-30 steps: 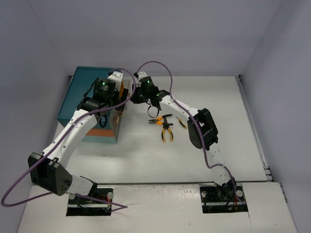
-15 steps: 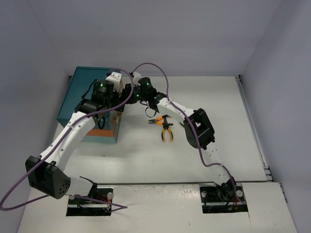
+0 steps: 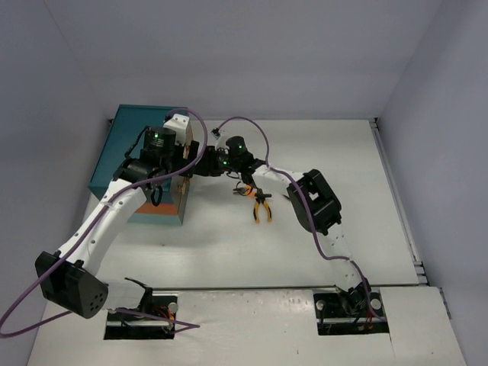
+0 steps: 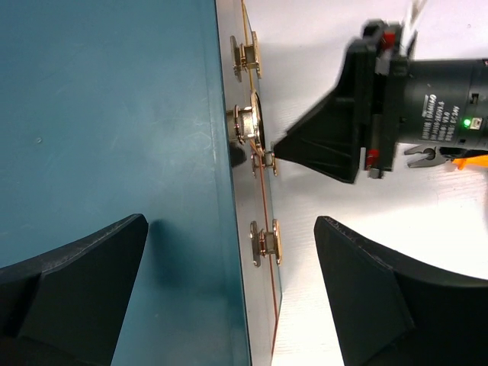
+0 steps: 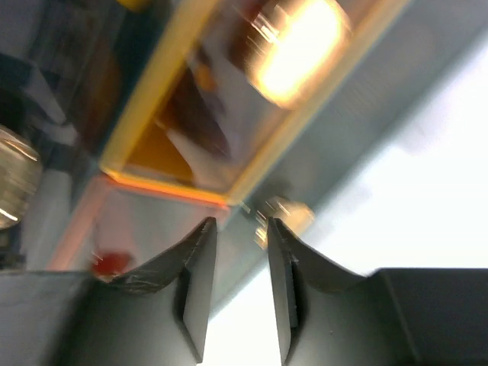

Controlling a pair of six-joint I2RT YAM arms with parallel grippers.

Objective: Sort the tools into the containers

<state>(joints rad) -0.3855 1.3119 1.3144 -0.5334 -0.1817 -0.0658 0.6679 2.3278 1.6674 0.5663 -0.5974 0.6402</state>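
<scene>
Progress: early, by my reading | orange-handled pliers [image 3: 262, 210] unsorted on table, 3 o'clock of teal chest [image 3: 126, 156] | right gripper [image 5: 240, 223] narrowly parted at brass knob [image 5: 284, 216] | left gripper [image 4: 230, 223] wide, empty, over chest top.

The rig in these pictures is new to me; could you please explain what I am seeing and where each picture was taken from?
It is two robot arms, each ending in a two-finger gripper, bolted to the near edge of a table. The wide picture comes from a camera above and behind them; the other two come from cameras on the wrists. A teal chest of drawers stands on the left, and orange-handled pliers lie in the middle. The left gripper hangs open over the chest, holding nothing. The right gripper has its tips at a brass knob on the chest's front, jaws slightly apart; whether it grips is unclear.
</scene>
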